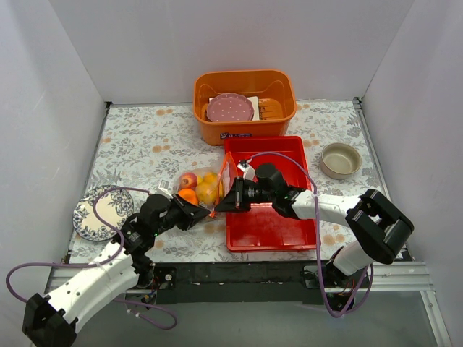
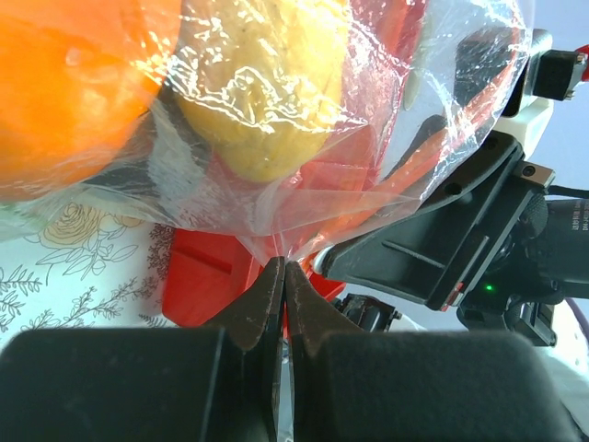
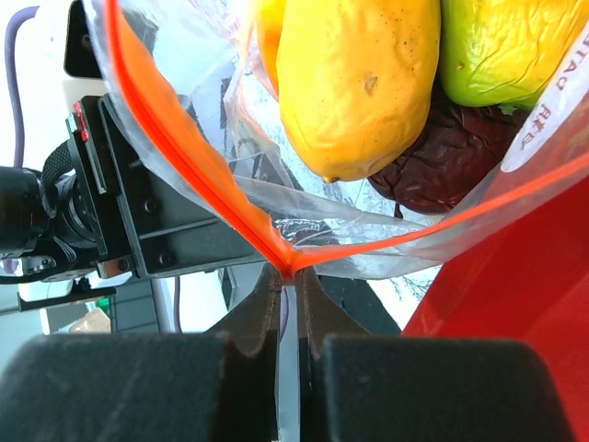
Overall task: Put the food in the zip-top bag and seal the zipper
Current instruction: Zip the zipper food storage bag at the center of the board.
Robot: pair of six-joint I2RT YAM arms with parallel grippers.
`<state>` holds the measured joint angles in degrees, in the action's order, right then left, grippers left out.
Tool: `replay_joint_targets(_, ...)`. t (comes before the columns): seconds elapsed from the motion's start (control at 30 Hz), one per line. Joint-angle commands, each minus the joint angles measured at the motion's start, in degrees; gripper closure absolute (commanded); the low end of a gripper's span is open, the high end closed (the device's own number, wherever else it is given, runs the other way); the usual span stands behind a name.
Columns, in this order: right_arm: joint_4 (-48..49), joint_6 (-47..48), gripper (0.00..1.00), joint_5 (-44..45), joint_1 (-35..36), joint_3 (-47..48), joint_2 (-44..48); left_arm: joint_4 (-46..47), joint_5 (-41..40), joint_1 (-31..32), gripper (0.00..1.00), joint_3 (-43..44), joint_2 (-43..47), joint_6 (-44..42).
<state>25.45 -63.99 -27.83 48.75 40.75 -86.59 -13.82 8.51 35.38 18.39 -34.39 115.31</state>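
The clear zip-top bag [image 1: 205,189] lies on the table just left of the red tray, with food inside: an orange [image 1: 189,195], a red piece [image 1: 188,179] and a yellow mango [image 1: 207,191]. My left gripper [image 1: 205,212] is shut on the bag's clear plastic [image 2: 283,262], below the orange [image 2: 64,83] and the mango [image 2: 267,83]. My right gripper [image 1: 221,206] is shut on the end of the orange-red zipper [image 3: 293,273]. From that pinch the two strips [image 3: 184,157] spread apart. A yellow mango [image 3: 359,83], a green-yellow fruit [image 3: 506,46] and a dark-red piece [image 3: 442,157] show through the bag.
The red tray [image 1: 271,217] lies under my right arm. An orange bin [image 1: 244,126] holding a pink plate [image 1: 230,108] stands at the back. A beige bowl [image 1: 341,160] sits at the right. A patterned plate [image 1: 98,213] sits at the left.
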Motion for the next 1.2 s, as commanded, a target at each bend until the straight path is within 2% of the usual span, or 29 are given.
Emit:
replay_joint_targets(0.0, 0.21, 1.93, 0.99, 3.58, -1.38, 1.96, 2.39, -6.56, -0.25, 0.04, 1.00, 1.29, 0.82, 4.66)
replay_joint_targets(0.5, -4.27, 6.15, 0.99, 1.82, -1.38, 3.98, 0.45, -6.30, -4.47, 0.04, 1.00, -0.81, 8.19, 6.24)
replay_joint_targets(0.83, -4.53, 7.03, 0.99, 1.38, -1.38, 5.83, -1.04, -7.97, -5.26, 0.04, 1.00, 1.21, 5.13, 5.28)
replay_joint_targets(1.17, -4.71, 7.21, 0.99, 1.55, -1.91, 5.65, -0.95, -10.87, -6.58, 0.04, 1.00, 1.38, 6.36, 6.51)
